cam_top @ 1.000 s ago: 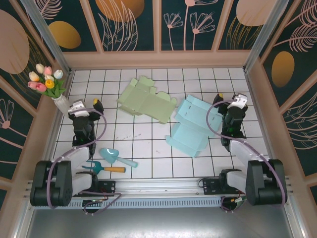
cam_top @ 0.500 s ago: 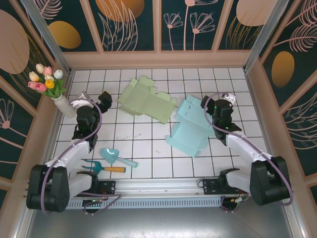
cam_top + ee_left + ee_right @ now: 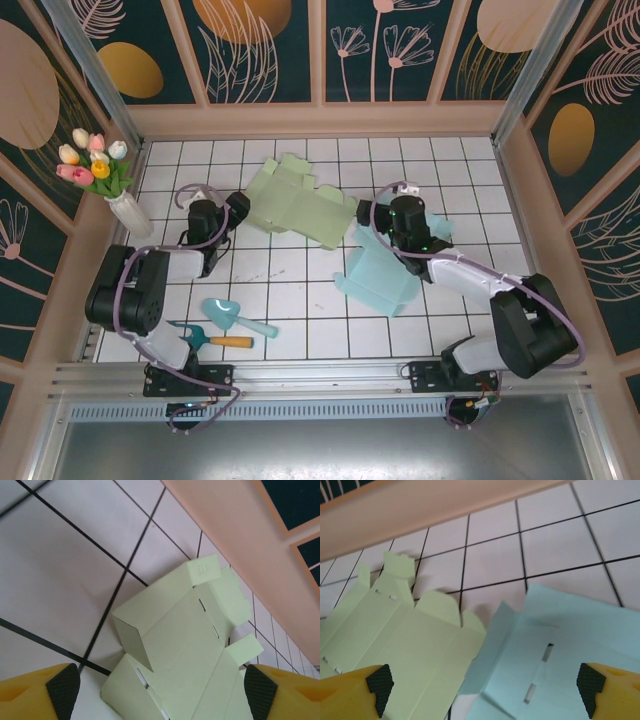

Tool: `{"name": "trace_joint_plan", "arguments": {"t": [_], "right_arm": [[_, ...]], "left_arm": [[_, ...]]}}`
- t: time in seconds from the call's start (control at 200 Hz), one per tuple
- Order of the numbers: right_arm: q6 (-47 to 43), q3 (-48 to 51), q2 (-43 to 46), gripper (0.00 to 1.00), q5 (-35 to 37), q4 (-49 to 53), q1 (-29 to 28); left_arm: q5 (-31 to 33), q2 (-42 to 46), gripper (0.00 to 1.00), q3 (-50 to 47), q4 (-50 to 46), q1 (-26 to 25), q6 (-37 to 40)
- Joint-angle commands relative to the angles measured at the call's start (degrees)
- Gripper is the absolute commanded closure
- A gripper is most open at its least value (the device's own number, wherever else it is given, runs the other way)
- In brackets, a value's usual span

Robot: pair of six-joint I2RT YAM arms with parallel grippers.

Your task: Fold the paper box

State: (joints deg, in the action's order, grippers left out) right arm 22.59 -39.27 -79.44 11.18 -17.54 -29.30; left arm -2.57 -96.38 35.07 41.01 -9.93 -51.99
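Note:
A flat pale green paper box lies unfolded at the back middle of the tiled table. A light blue paper box, partly creased, lies to its right and touches it. My left gripper is low at the green box's left edge, open. In the left wrist view the green box has one side flap raised and lies just ahead of the open left gripper. My right gripper hovers over the blue box's top left part, open. The right wrist view has the green box and blue box under the right gripper.
A vase of tulips stands at the back left, close to the left arm. A teal trowel and an orange-handled garden fork lie at the front left. Wooden walls ring the table.
Both arms have moved inward and down. The left gripper came down to the green box's left edge; the right gripper swung left over the blue box.

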Motion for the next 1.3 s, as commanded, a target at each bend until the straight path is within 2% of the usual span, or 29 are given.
{"name": "trace_joint_plan", "arguments": {"t": [0.0, 0.29, 0.626, 0.706, 0.816, 0.936, 1.051, 1.196, 1.296], "right_arm": [[-1.8, -2.6, -1.4, 0.02, -0.3, -1.4, -1.7], [-2.0, -4.0, -5.0, 0.02, -0.6, -3.7, -7.5], [-1.4, -4.6, -9.3, 0.03, -0.4, -5.8, -11.1], [-1.2, -4.2, -9.6, 0.03, -0.5, -6.3, -11.5], [-0.9, -3.7, -9.9, 0.03, 0.0, -6.7, -12.1], [-0.6, -3.3, -10.5, 0.03, -0.2, -7.6, -12.7], [-0.3, -3.4, -11.2, 0.03, -0.3, -8.0, -13.6], [0.0, -3.1, -12.0, 0.03, -0.2, -8.6, -15.1], [0.4, -2.6, -12.4, 0.03, 0.5, -8.6, -16.0]], "left_arm": [[-2.3, -3.0, 0.15, 2.5, 4.1, -0.9, -2.4], [2.8, -3.6, 0.17, 0.5, 1.8, -2.1, -0.7], [3.7, 1.5, 0.15, -1.4, -6.7, -2.3, -1.2], [4.1, 2.7, 0.20, -1.1, -8.8, -2.7, -2.3], [5.0, 3.4, 0.21, -0.2, -12.0, -3.9, -2.5], [5.8, 2.7, 0.29, 0.1, -11.1, -4.9, -2.9], [5.7, 1.6, 0.42, 0.5, -9.5, -5.1, -3.5], [6.6, 0.6, 0.50, 0.4, -7.6, -5.2, -4.2], [6.5, -0.4, 0.62, 0.5, -6.1, -5.1, -4.5]]}}
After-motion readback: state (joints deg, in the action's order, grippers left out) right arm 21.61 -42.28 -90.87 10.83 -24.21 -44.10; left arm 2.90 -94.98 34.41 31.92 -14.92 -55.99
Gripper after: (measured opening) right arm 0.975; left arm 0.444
